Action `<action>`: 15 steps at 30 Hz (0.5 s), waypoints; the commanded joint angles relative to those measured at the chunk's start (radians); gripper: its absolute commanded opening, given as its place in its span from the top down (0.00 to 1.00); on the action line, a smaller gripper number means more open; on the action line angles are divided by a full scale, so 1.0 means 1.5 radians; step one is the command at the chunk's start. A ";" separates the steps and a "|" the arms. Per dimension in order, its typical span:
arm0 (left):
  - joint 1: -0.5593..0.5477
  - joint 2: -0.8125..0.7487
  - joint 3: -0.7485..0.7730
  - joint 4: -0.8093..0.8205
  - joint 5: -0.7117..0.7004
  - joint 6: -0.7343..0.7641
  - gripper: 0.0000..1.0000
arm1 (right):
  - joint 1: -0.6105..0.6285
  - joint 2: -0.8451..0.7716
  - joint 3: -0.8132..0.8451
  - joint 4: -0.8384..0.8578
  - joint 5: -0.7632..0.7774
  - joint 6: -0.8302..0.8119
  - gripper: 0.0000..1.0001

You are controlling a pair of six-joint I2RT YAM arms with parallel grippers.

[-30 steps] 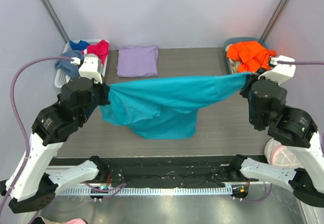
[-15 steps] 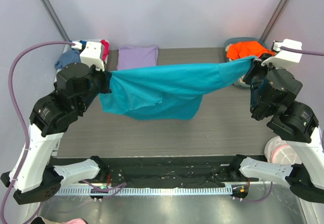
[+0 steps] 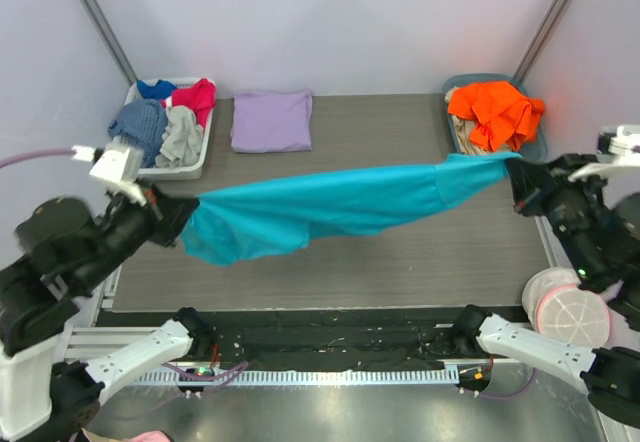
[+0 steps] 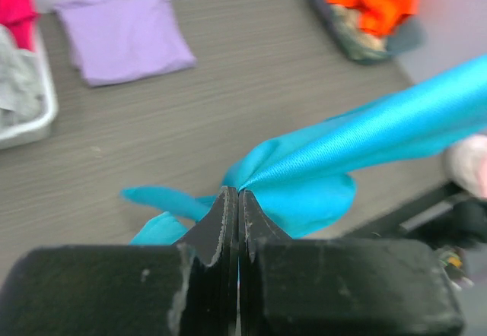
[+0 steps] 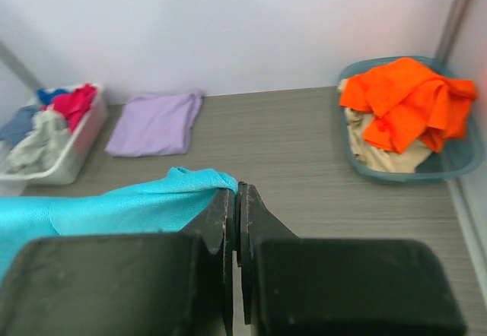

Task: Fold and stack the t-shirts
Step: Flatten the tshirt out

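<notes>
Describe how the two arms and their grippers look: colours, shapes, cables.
The left arm and right arm have white links and bulky black round joints. A lilac cable reaches the left wrist's white block. The left gripper and right gripper have flat black fingers.

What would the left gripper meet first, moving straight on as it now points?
The left gripper would first meet the teal-turquoise cloth t-shirt it clamps, bunched directly ahead; beyond, probably grey table.
</notes>
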State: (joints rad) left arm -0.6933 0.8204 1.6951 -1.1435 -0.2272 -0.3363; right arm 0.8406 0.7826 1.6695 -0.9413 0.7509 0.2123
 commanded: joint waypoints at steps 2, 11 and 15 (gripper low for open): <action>0.002 -0.113 -0.043 0.002 0.174 -0.076 1.00 | -0.032 -0.045 0.063 -0.064 -0.152 0.024 0.99; 0.003 -0.090 -0.236 0.219 0.048 -0.038 1.00 | -0.026 -0.054 -0.099 0.114 0.073 0.051 0.99; 0.005 0.062 -0.337 0.377 0.017 0.012 1.00 | -0.016 -0.021 -0.258 0.280 0.187 0.028 0.99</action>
State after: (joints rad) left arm -0.6922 0.6945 1.3033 -0.8745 -0.1184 -0.4061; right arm 0.8043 0.6823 1.4693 -0.8185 0.7818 0.2760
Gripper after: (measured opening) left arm 0.013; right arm 0.039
